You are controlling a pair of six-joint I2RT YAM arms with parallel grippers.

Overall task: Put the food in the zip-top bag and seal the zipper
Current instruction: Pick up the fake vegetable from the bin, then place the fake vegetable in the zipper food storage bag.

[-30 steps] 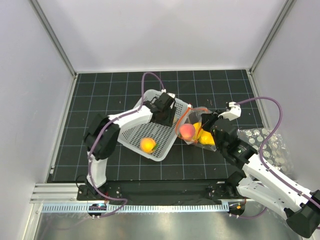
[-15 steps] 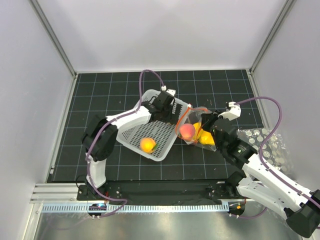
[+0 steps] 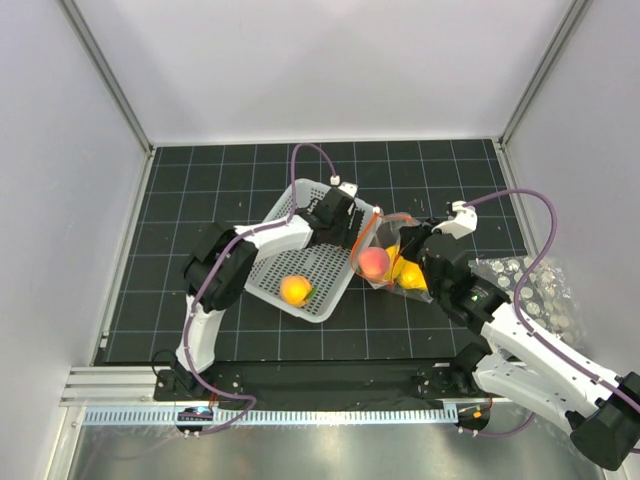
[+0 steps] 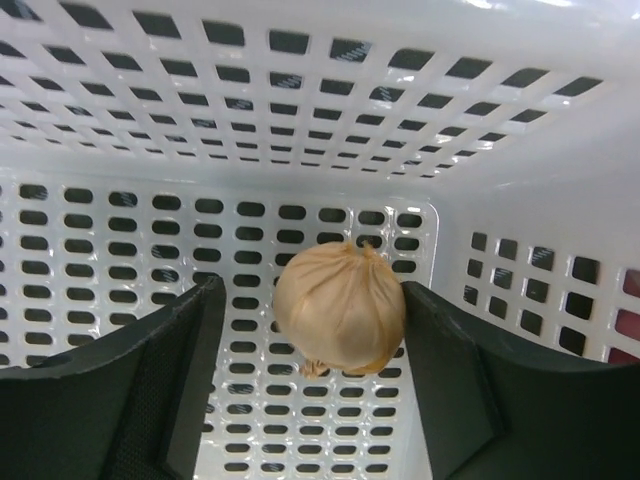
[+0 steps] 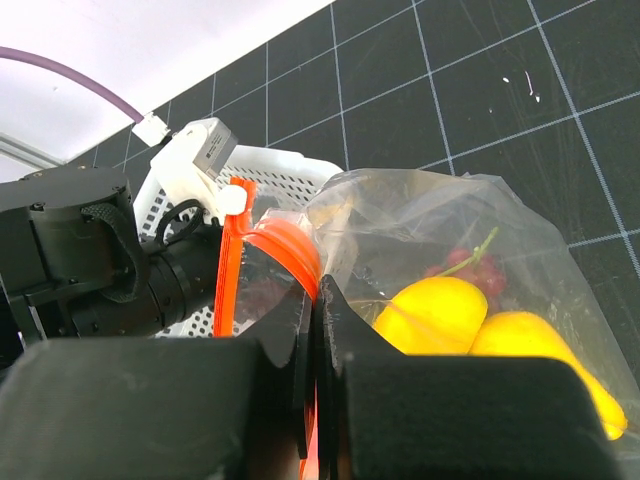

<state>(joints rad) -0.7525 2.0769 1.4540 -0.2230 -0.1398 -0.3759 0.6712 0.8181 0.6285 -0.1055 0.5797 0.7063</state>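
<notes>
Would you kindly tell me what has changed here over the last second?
The left arm pushed slightly further toward the far right corner of the white basket. The left gripper stands open, a finger on either side of the tiny peach-coloured ball. Nothing was taken or released. The right gripper stayed shut on the mouth of the zip-top bag, and the orange fruit in the basket stayed put.

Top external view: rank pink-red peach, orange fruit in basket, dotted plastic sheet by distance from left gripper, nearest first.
1. pink-red peach, in the zip-top bag just right of the left gripper.
2. orange fruit, on the basket floor, toward the near edge.
3. dotted plastic sheet, far right.
</notes>
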